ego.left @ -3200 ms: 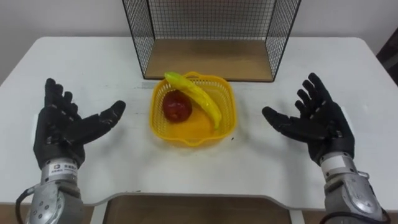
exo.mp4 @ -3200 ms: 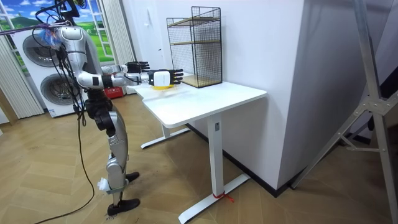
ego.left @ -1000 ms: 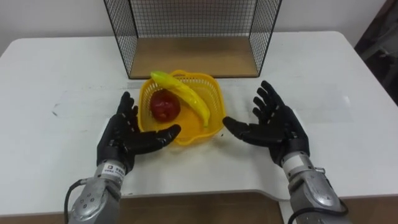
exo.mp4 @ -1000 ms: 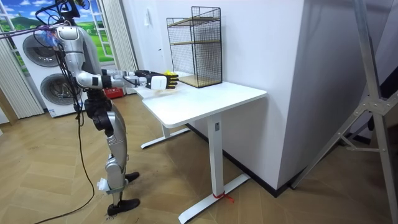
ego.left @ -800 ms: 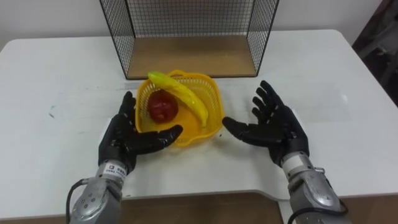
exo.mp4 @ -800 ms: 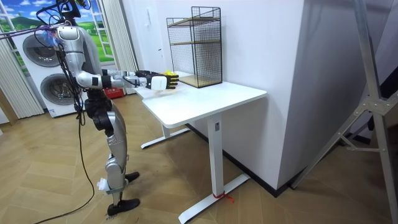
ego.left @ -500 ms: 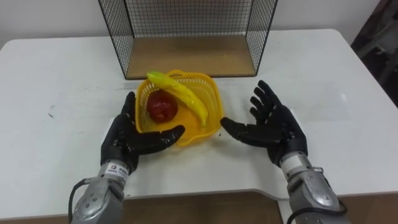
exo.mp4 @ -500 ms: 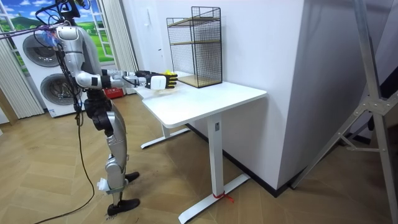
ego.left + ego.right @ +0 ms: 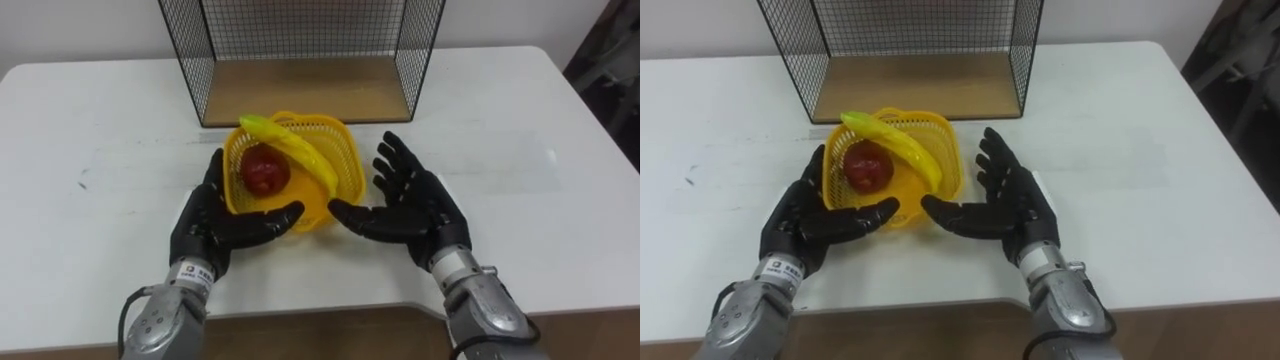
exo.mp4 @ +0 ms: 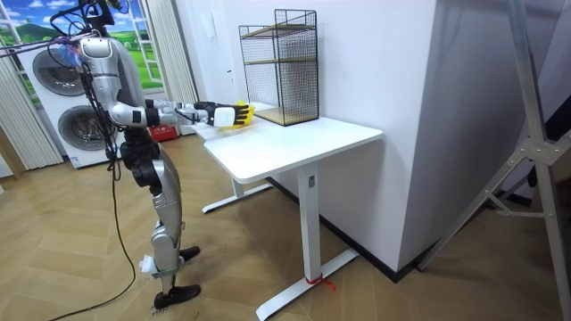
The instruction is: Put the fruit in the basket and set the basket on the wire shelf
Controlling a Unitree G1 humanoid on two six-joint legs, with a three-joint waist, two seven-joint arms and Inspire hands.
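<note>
The robot is standing at the end of the table [image 10: 294,138] on the room view's left, and it is stretching both arms forward over the top.

The basket [image 9: 348,160] is sitting on the table between the two hands, just near of the open front of the shelf [image 9: 300,90] and not yet on its wooden floor. The fruit is lying inside it. The banana [image 9: 295,152] is crossing the basket slantwise, from the far left rim down toward the right side. The apple [image 9: 262,172] is resting in the left part, just beside the banana and partly under it.

The left hand [image 9: 215,225] is lying against the left wall of the basket, its fingers straight and rather close together, pointing far. Its thumb is reaching to the right along the near wall. The right hand [image 9: 415,210] is being held on the right side with the palm turned toward the basket and the fingers straight and spread. Its thumb is pointing left at the near wall.

Neither hand is curling around anything — both are flat and relaxed. Whether the right hand is really touching the basket or is only just beside it, I cannot tell.
</note>
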